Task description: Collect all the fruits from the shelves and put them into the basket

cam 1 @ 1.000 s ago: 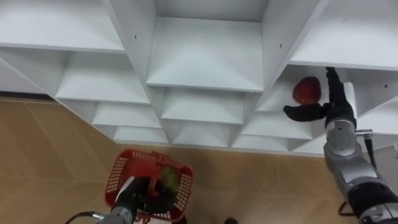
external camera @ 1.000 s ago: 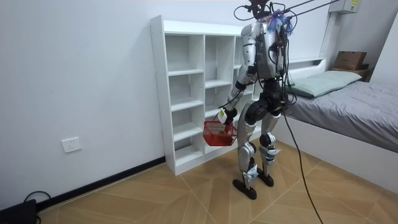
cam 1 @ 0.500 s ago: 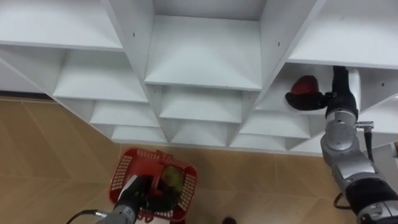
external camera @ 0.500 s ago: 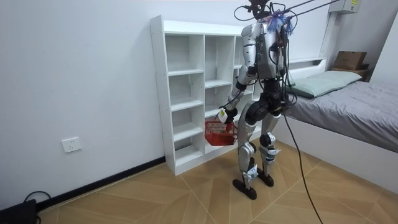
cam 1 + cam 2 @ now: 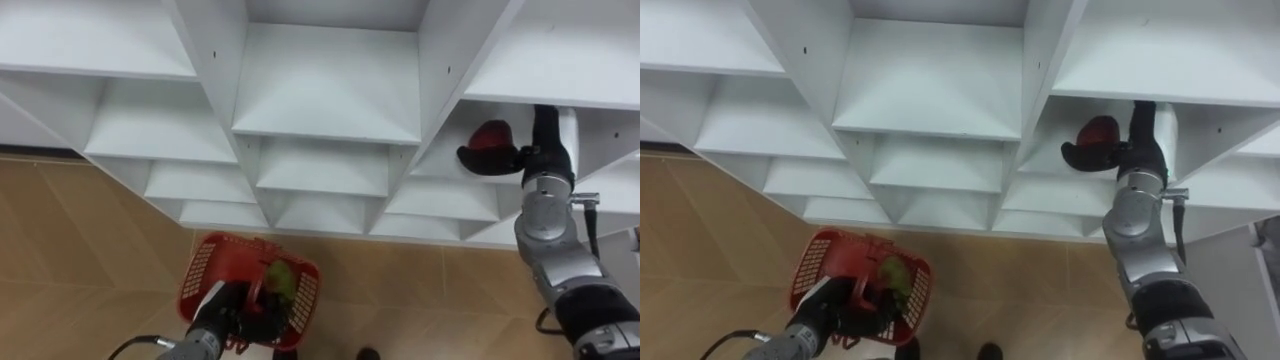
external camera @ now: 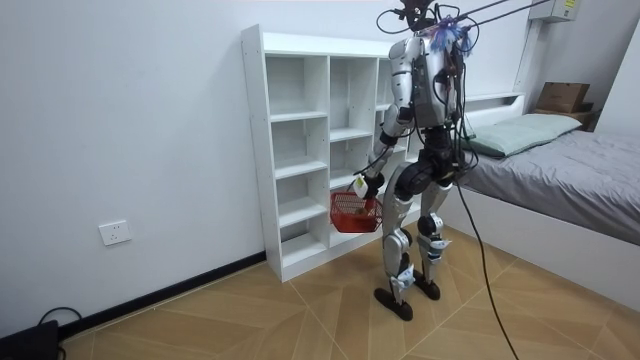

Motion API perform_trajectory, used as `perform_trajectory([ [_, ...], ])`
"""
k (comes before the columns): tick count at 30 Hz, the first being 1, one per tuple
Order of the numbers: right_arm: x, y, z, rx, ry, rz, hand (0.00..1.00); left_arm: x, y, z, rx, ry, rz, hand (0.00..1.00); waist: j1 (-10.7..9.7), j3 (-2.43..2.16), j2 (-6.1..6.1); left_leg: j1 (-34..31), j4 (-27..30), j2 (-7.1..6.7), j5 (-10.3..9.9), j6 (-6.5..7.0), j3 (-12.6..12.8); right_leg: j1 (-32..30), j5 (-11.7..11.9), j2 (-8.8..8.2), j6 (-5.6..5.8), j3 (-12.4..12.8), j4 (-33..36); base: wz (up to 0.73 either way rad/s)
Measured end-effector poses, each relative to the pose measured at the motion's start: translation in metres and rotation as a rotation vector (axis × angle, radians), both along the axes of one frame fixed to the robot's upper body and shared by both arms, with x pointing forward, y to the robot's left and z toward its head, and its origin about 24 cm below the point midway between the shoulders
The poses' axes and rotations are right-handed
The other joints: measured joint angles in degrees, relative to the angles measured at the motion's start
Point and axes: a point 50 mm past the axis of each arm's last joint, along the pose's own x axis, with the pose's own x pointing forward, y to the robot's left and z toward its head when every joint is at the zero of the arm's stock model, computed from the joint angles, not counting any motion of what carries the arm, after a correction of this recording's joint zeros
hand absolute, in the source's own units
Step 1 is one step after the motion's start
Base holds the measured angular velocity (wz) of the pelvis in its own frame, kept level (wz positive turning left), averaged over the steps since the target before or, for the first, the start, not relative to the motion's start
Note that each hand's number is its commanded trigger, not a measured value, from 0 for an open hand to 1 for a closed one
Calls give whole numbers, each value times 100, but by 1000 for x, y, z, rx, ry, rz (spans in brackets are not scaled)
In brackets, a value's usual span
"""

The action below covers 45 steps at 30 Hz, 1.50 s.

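A second ago my right hand stood spread just beside the red round fruit, thumb out and fingers straight, with the whole fruit plain to see. Now that hand has gone deeper into the right-hand compartment of the white open-shelved closet. My thumb curls under and across the front of the fruit, and my fingers rise along its far side, their tips hidden behind the shelf board above. I read that as an open hand poised around the fruit, which still sits on its shelf and has not been lifted. Over the last half second almost nothing has moved up there, so I judge the hold is settling rather than slipping. Down low, my left hand stays clenched on the handle of the red plastic lattice basket, which has swung a little nearer under me and holds a green fruit and something darker beside it. In the room view I stand upright facing the closet, basket hanging by my knee. What remains, as I judge it, is to grip the red fruit, draw it out past the shelf edge without knocking it and bring it down over the basket.
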Motion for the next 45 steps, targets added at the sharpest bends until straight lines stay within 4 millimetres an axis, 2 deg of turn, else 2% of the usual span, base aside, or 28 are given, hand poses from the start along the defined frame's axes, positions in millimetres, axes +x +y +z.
perform_trajectory([
  [13, -1, 4, -5, -10, 34, 16, 0, 2, 0, 1, 3, -8, 24, 100, 25, 1, -12, -367, 139, 8, 6, 4, 31, -375, -7, -25, -22, 15, 167, 0],
  [17, -1, 4, -5, -15, 32, 8, 0, 5, 1, 4, 9, -30, 27, 100, 31, 14, -46, -475, 170, -31, 15, 17, 41, -537, -69, -96, -41, -3, 322, 4],
  [29, -1, 1, -9, -26, 62, -5, 0, 13, -2, 10, 2, -66, 20, 100, 45, 48, -102, -565, 172, -50, 21, 17, 56, -675, -100, -112, -38, 37, 404, 0],
  [35, -3, -5, -14, -79, 99, -21, 0, 19, -4, 13, -4, -81, 14, 100, 115, 62, -106, -618, 244, -66, 20, 17, 68, -745, -147, -140, -43, 52, 504, 0],
  [45, 2, -6, -6, -122, 62, -44, 0, 21, -6, 14, -10, -87, 14, 100, 252, 92, -99, -750, 325, -81, 16, 20, 95, -917, -187, -180, -53, 78, 666, 0],
])
